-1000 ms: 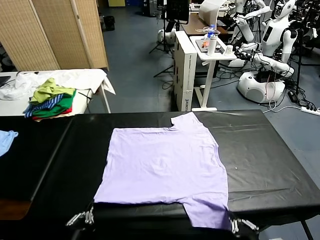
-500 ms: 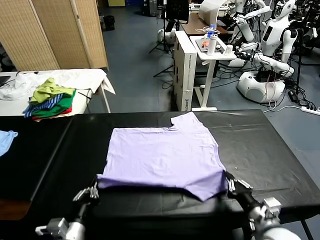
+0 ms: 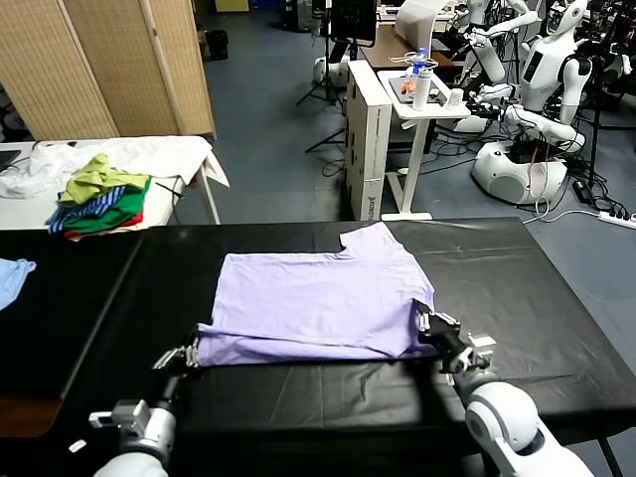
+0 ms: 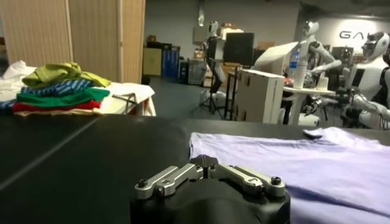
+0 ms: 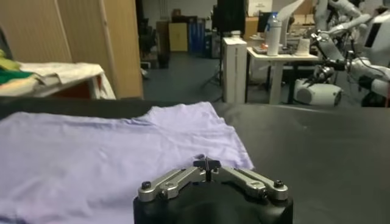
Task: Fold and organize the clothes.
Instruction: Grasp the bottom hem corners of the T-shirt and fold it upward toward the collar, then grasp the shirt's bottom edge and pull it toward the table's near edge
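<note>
1. Between the two grippers, the pale lavender thin-cloth T-shirt point(image 3: 323, 303) lies on the smooth black table point(image 3: 517, 288), its near edge doubled over.
2. The left gripper point(image 3: 191, 351) is pinched on the shirt's near-left corner.
3. The right gripper point(image 3: 425, 320) is pinched on the near-right corner, beside soft wrinkles.

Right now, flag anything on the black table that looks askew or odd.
The lavender T-shirt lies with its near side doubled over toward the far side, both corners pinched: left tool and right tool, both shut on it. One sleeve juts out at the far edge. Nothing looks spilled or damaged.
</note>
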Controlling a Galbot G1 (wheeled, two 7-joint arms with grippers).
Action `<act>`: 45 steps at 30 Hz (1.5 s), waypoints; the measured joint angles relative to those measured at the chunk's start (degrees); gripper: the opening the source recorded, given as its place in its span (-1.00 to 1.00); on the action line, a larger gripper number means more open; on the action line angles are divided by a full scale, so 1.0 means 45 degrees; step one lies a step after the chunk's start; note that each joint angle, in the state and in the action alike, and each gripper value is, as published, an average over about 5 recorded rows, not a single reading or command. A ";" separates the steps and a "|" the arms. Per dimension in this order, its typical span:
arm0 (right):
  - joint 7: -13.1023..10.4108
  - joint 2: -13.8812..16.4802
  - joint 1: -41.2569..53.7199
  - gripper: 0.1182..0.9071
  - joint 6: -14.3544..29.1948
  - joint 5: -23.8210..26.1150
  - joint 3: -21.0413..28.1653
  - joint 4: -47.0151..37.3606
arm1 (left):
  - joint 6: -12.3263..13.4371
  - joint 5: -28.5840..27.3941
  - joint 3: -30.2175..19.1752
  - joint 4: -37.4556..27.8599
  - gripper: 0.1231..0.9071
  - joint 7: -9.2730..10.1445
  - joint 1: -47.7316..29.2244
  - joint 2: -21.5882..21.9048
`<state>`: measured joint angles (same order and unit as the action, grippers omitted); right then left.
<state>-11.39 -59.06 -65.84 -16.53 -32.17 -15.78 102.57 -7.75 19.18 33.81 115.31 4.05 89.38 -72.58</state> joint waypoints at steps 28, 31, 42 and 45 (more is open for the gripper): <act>0.1198 0.1113 -0.3680 0.98 -0.2023 -0.0441 -0.2903 0.3585 | -0.0971 0.0197 0.0068 0.0166 0.75 0.0046 0.0497 0.0164; 0.1391 0.1213 -0.4383 1.00 -0.1917 -0.0279 -0.3263 0.3826 | -0.1106 0.0210 0.0064 0.0529 0.96 0.0057 0.0856 0.0033; 0.1505 0.1259 -0.4784 0.63 -0.1837 -0.0076 -0.3150 0.3817 | -0.1178 0.0361 0.0088 0.0794 1.00 0.0076 0.1127 -0.0087; 0.1535 0.1240 -0.4723 0.50 -0.1807 -0.0007 -0.3008 0.3736 | -0.1174 0.0393 0.0117 0.0764 0.99 0.0071 0.1114 -0.0067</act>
<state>-4.48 -53.48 -87.09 -24.66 -32.20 -29.32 119.39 -13.03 20.95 34.33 118.75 4.37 94.39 -72.88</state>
